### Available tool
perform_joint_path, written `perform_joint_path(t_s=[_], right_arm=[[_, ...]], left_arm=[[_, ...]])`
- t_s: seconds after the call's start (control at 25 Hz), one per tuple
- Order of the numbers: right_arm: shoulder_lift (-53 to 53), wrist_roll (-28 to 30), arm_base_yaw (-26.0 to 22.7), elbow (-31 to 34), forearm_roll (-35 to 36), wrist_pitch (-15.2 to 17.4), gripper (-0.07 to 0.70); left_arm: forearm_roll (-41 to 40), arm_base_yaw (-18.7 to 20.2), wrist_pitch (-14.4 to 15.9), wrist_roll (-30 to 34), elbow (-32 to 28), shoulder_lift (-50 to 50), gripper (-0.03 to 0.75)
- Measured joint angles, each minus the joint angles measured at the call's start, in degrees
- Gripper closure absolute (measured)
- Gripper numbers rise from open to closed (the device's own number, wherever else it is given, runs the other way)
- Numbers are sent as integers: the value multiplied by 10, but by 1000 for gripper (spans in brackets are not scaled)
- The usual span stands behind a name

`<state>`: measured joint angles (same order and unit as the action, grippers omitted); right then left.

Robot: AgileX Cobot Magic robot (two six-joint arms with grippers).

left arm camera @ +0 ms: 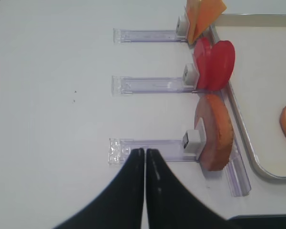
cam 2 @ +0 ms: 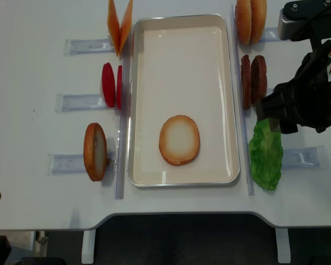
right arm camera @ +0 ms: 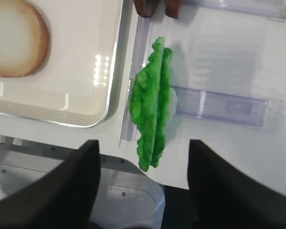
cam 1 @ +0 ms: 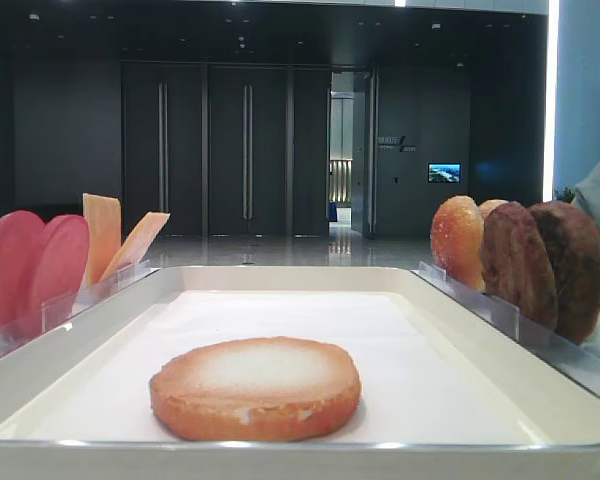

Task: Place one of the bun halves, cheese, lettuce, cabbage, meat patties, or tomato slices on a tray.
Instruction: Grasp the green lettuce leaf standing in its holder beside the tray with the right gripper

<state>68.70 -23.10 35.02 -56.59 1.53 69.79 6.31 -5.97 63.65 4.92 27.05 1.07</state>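
The right gripper (right arm camera: 143, 157) hangs wide open and empty above the lettuce (right arm camera: 152, 107), which stands on edge in its holder (right arm camera: 219, 107) just beside the tray (right arm camera: 115, 71). Lower so both leaves sit between the fingers, close gently, then lift straight up. The left gripper (left arm camera: 145, 157) is closed on nothing.

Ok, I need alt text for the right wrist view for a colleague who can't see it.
Open right gripper hovers above upright green lettuce standing on edge in a clear holder on the white table. To the left, the white tray holds a bun half, pale face up.
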Motion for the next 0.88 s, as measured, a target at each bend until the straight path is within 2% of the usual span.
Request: perform_joint_path(t_s=[0.36,0.88], right_arm=[[1,-2,0,0,-7,-32,229],[75,-2,0,0,-9,-33,229]], left_arm=[[0,0,0,-3,0,0,715],[0,0,0,-4,0,0,715]])
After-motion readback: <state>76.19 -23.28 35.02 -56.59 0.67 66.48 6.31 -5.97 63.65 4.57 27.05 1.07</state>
